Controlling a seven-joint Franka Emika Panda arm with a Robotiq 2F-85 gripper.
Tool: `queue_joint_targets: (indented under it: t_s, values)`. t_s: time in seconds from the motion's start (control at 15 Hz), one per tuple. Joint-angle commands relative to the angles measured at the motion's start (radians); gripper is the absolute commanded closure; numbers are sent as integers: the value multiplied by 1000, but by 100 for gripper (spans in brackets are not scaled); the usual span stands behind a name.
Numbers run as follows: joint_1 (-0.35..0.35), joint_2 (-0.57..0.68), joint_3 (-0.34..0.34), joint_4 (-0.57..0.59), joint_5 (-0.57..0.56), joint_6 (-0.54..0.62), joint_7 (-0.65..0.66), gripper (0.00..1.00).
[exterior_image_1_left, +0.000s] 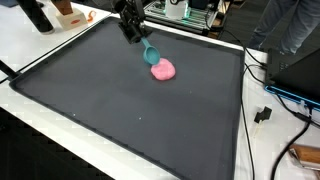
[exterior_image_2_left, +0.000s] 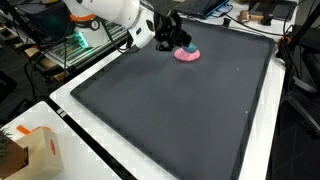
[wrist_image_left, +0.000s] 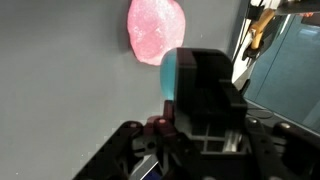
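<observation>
Most of the foreground was just the big dark mat (exterior_image_1_left: 120, 125) on a white table (exterior_image_1_left: 45, 42). Further back sat a pink blob (exterior_image_1_left: 162, 70), with a teal scoop (exterior_image_1_left: 149, 53) right at its edge, pretty much touching. Behind that, the gripper (exterior_image_1_left: 136, 39) had its jaws pinched closed on the scoop's upper end.
</observation>
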Motion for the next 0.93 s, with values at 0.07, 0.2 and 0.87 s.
queue_joint_targets:
  t_s: [0.07, 0.2, 0.87]
  values:
    - [-41, 75, 35, 43, 89, -10, -50, 75]
    - [-45, 94, 40, 52, 107, -10, -59, 75]
    - [-43, 115, 52, 68, 149, 1, -48, 75]
